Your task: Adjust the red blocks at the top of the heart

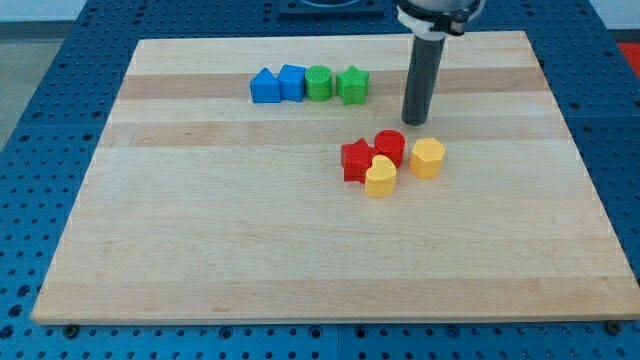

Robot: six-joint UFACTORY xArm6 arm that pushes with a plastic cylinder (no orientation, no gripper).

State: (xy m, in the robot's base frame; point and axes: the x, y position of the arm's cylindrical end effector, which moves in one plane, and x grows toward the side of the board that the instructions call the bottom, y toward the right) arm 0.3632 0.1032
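A red star block [355, 160] and a red round block [390, 147] sit side by side right of the board's middle. A yellow heart block [380, 178] lies just below them, touching both. A yellow hexagon block [427, 158] lies to the right of the red round block. My tip [415, 121] is on the board just above and to the right of the red round block, a short gap from it and above the yellow hexagon.
A row of blocks lies near the view's top: a blue house-shaped block [264, 87], a blue cube [292, 82], a green round block [319, 83] and a green star block [352, 85]. The wooden board [200, 240] rests on a blue perforated table.
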